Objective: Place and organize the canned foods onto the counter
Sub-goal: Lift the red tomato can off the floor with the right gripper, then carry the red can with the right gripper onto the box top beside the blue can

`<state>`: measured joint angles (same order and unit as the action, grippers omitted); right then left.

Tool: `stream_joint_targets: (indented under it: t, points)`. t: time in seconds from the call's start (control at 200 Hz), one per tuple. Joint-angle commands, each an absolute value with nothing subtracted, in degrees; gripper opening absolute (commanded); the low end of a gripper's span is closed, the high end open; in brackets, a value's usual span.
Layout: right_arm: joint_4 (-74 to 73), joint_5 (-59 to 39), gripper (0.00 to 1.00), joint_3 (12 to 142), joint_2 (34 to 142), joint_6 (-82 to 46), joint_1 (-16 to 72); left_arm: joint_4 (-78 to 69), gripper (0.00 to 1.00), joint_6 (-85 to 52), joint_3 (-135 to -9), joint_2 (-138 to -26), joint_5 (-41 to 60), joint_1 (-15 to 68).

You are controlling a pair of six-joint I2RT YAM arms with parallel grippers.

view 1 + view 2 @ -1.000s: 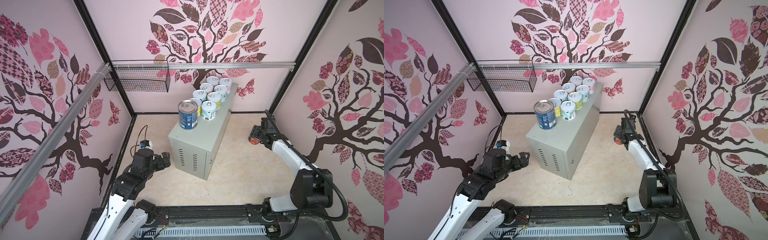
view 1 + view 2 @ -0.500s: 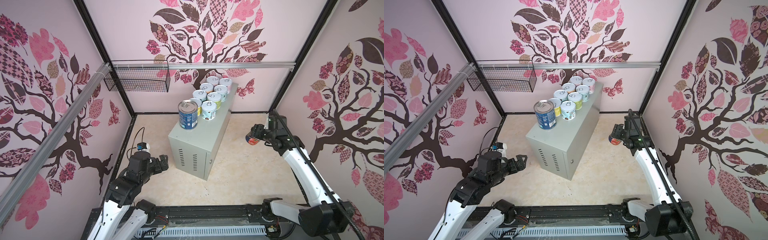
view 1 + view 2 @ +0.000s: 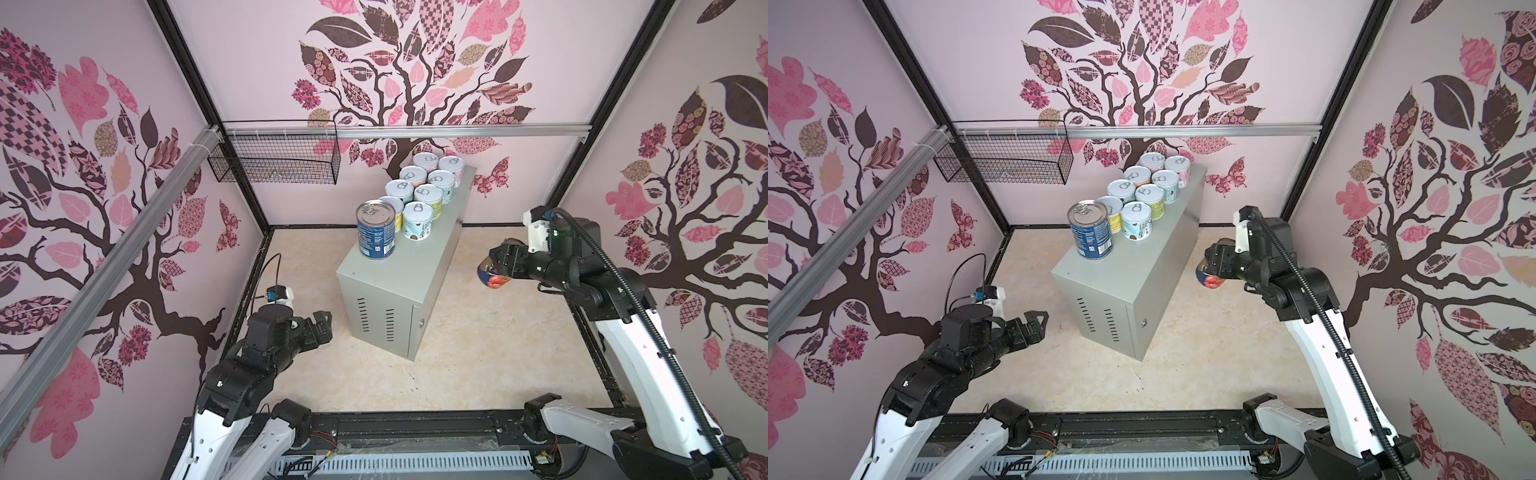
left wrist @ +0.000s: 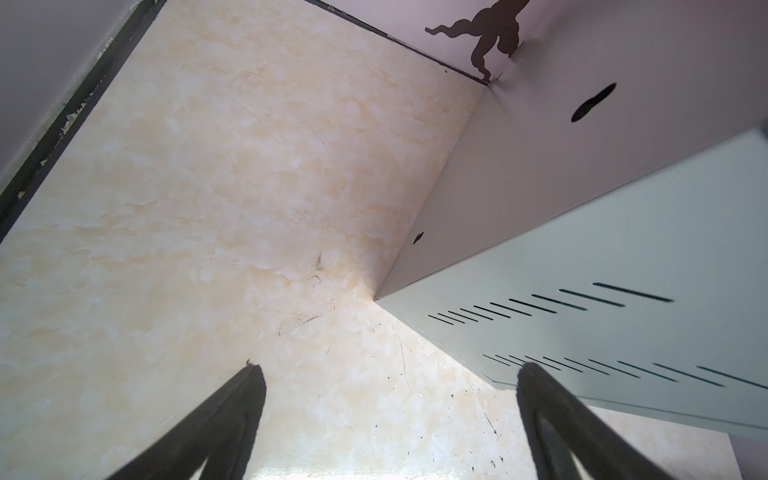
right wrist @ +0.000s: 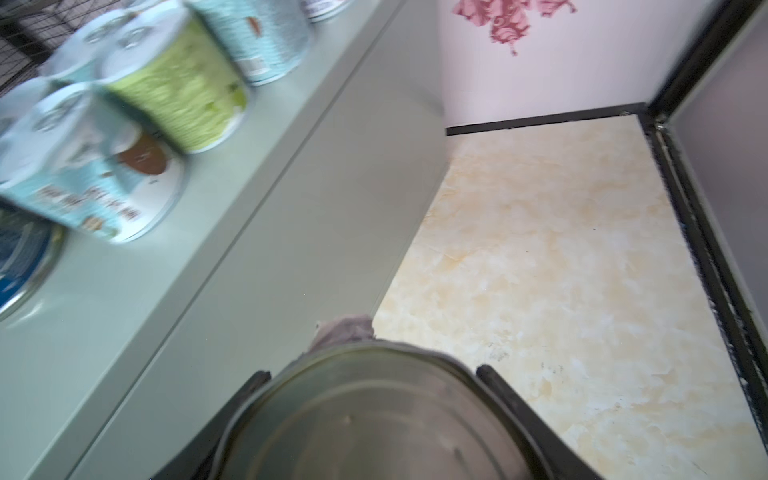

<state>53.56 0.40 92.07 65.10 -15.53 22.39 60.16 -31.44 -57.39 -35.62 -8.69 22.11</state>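
Raised tomato can (image 3: 490, 277), gripped in my right claw (image 3: 497, 266), toward counter (image 3: 415, 266); nine cans (image 3: 428, 194) already stood there; left claw (image 3: 322, 328) gaped empty.

Pale pink tree-printed walls (image 3: 257, 62) surround a cream marble-patterned floor (image 3: 478, 353); a black wire mesh basket (image 3: 274, 162) hangs from a silver metal rail (image 3: 457, 132)

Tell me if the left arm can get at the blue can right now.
Probably yes. The left gripper is open and empty, low by the counter; the blue can stands on its near end, no other can in the way.
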Motion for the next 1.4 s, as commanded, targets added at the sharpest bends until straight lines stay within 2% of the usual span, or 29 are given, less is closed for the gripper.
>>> stream_joint_targets:
  t: [0.0, 0.17, 0.34, 0.51, 0.71, 1.395]
  points:
    - [54.6, 5.3, 0.54, 100.1, 66.7, -15.4, 29.3, 61.4, 0.98, -30.8, -61.2, -36.3, -9.2, 21.9]
    - [60.5, 15.2, 0.54, 113.7, 74.1, -15.3, 44.2, 62.5, 0.98, -30.2, -63.4, -37.5, -9.9, 21.9]
    - [66.1, 18.2, 0.53, 128.5, 83.3, -14.3, 51.7, 63.1, 0.98, -30.1, -64.5, -38.2, -10.0, 21.9]
    - [69.3, 16.6, 0.53, 138.8, 90.3, -12.7, 52.0, 63.3, 0.98, -29.9, -65.1, -38.8, -9.9, 21.9]
    - [70.0, 15.7, 0.54, 144.4, 96.0, -11.0, 52.1, 63.4, 0.98, -29.3, -65.7, -39.9, -10.0, 21.9]
    - [63.9, 16.2, 0.58, 145.5, 103.1, -7.6, 52.2, 61.9, 0.98, -29.3, -64.4, -40.0, -9.1, 21.9]
